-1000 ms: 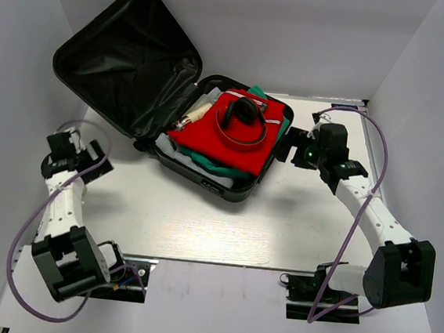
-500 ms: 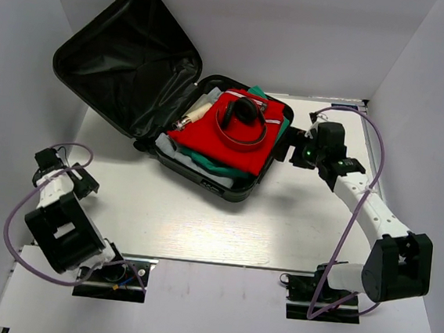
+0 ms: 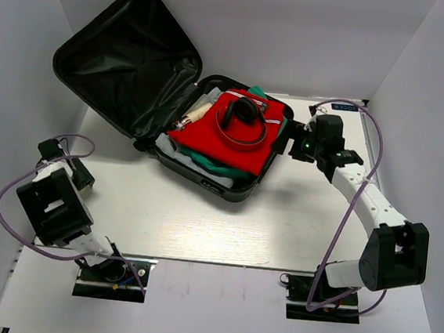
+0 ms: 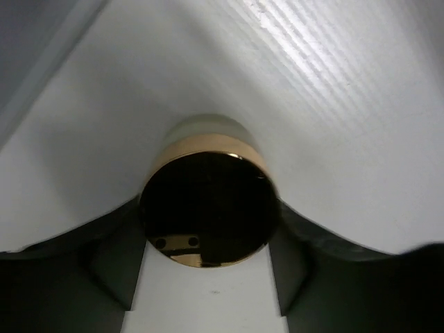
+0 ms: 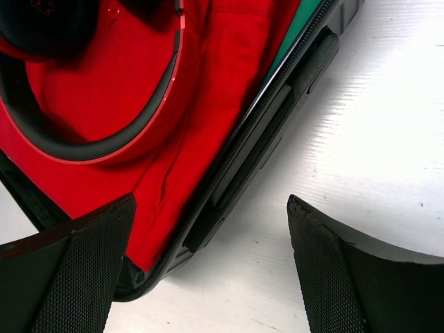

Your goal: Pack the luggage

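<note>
**Open luggage at the back of a white-walled bay**

The scene is enclosed by plain white walls: a back wall (image 3: 298, 32), a left wall (image 3: 16, 60) and a right wall (image 3: 437, 93). The floor of the bay is formed by a white table (image 3: 202, 212) with a fine ribbed grain, across which a soft sheen is seen.

The luggage (image 3: 127, 51) is set open toward 11 o'clock on the table. Its lid is raised toward the back-left corner with the lining exposed, and the base lies flat at 4 o'clock from the lid. The base is filled with a red garment (image 3: 209, 138), beneath which a green cloth (image 3: 206, 163) is seen. Red-and-black headphones (image 3: 242, 120) are laid on top.

The right gripper (image 5: 208, 236) is held at 3 o'clock of the base, just beside its rim. Its jaws are spread wide and nothing is held between them.

The left gripper (image 4: 208, 243) is found at the table's 9 o'clock edge, close by the left wall. A round object (image 4: 207, 201) with a gold band and a glossy dark face, perhaps a small jar, is framed between the fingers. Whether it is clamped or merely flanked cannot be told.
</note>
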`<state>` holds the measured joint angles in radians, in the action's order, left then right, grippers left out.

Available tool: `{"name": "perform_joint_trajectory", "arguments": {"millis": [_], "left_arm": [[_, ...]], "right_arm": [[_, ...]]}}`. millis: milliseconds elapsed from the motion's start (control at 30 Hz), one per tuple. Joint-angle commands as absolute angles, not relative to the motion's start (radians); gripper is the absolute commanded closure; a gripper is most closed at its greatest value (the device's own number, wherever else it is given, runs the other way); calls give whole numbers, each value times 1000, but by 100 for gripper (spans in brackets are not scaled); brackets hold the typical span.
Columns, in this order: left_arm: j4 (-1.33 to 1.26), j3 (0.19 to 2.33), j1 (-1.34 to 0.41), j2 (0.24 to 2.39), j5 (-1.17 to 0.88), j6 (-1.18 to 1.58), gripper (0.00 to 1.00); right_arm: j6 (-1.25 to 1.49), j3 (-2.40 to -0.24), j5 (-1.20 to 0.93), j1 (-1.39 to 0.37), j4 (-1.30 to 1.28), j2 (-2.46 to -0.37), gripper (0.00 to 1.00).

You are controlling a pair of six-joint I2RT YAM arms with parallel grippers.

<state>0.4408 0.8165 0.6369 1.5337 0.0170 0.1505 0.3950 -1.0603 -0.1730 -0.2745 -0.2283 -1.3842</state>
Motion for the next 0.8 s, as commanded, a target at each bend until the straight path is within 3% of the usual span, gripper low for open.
{"name": "perform_joint_trajectory", "arguments": {"millis": [0, 33, 67, 133, 167, 200, 433, 600, 767], "left_arm": [[413, 868, 623, 1542, 32, 109, 35], [425, 885, 621, 1545, 25, 106, 42], [463, 903, 620, 1543, 18, 106, 56], [480, 913, 615, 1525, 3, 101, 69], [486, 913, 606, 1514, 3, 97, 81], [486, 913, 592, 1482, 3, 91, 84], [529, 900, 479, 1329, -17, 40, 99], [476, 902, 309, 1143, -229, 98, 100], [342, 937, 109, 1141, -284, 130, 100]], "right_arm": [[397, -1103, -140, -273, -216, -1378, 10], [394, -1094, -130, -272, -216, -1373, 10], [391, -1094, -118, -272, -219, -1362, 10], [384, -1083, -100, -272, -221, -1353, 10], [385, -1078, -95, -273, -219, -1348, 10], [387, -1077, -92, -273, -218, -1341, 10], [396, -1003, -75, -273, -193, -1293, 10], [403, -965, -74, -270, -189, -1263, 10], [406, -936, -71, -270, -184, -1233, 10]]}}
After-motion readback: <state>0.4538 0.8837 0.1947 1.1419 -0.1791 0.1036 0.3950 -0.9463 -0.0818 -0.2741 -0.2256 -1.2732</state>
